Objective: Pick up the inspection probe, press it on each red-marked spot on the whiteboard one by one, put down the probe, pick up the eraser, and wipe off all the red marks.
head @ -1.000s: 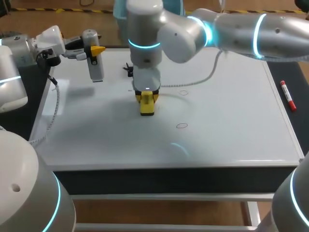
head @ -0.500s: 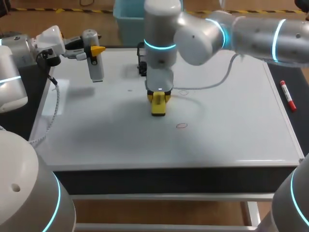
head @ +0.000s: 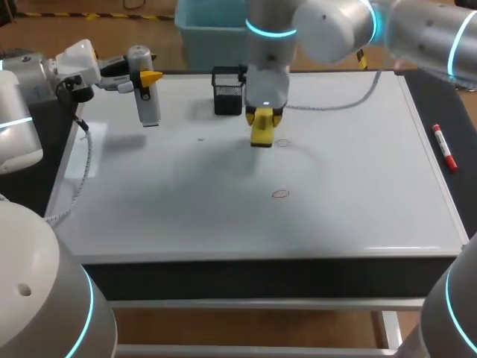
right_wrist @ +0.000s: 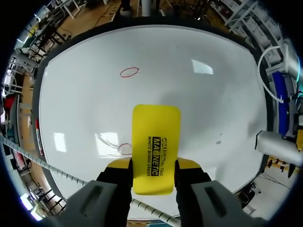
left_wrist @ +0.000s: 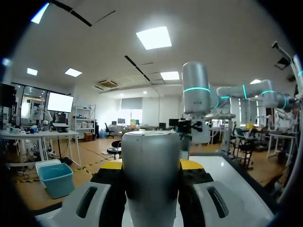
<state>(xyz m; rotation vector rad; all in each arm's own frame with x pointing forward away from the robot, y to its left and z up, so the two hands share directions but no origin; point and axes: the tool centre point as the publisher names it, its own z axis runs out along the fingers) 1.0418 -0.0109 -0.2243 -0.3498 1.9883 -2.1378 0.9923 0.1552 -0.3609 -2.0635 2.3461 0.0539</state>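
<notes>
Left pincer (head: 147,78) level, tight on the probe (head: 149,108); right pincer (right_wrist: 153,165) downward, tight on the eraser (right_wrist: 156,132).

red mark (right_wrist: 124,148) partly hidden behind eraser (right_wrist: 155,146), probe (left_wrist: 150,175) base cut off

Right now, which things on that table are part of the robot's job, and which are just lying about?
Part of the job: yellow eraser in the right gripper; inspection probe in the left gripper; red circles; whiteboard.

Lying about: black mesh holder at the whiteboard's far edge; red marker beside the whiteboard.
</notes>
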